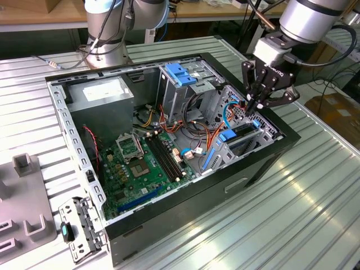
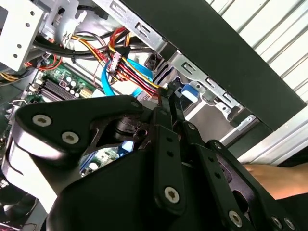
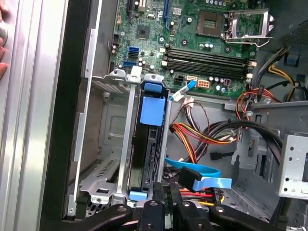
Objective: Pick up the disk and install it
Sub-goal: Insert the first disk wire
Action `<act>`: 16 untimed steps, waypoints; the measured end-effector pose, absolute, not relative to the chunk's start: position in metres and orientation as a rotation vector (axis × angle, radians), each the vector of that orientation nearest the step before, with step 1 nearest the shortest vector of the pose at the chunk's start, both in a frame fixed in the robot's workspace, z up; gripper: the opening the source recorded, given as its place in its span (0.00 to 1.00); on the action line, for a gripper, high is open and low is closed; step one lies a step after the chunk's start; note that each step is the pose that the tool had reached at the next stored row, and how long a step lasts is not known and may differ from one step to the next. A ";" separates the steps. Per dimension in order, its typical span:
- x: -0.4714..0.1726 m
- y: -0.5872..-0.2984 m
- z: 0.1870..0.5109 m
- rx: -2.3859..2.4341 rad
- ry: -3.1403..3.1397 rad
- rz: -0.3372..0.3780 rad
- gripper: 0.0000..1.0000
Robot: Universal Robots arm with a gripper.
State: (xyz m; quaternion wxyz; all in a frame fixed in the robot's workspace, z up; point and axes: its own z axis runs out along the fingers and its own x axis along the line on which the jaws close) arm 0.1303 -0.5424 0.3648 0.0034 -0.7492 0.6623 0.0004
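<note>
I saw the disk already sitting in its slot at the side of the open computer case. In the first wrist view it stood on edge between two thin metal walls of the drive bay, with blue plastic at both ends. There was very little room on either side of it. The black edge of the case ran close along one side, and past that was the ribbed metal worktop.

A bunch of red, yellow and orange wires and a flat blue cable lay just beside the slot. The green board covered part of the floor of the case. A metal cage with a blue top stood further back, and a grey box with a white sticker sat in the far corner.

The gripper pointed down over the slot, right above the disk's end. Its fingers were pressed close together, and I could not tell if they pinched the disk. The silver arm came in from the exterior view's right.
</note>
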 end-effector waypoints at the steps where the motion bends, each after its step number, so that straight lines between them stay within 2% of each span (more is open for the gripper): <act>1: 0.130 -0.542 0.365 -2.344 2.081 0.001 0.16; 12: 0.129 -0.551 0.362 -2.277 2.160 0.007 0.16; 16: 0.128 -0.551 0.361 -2.294 2.181 0.054 0.16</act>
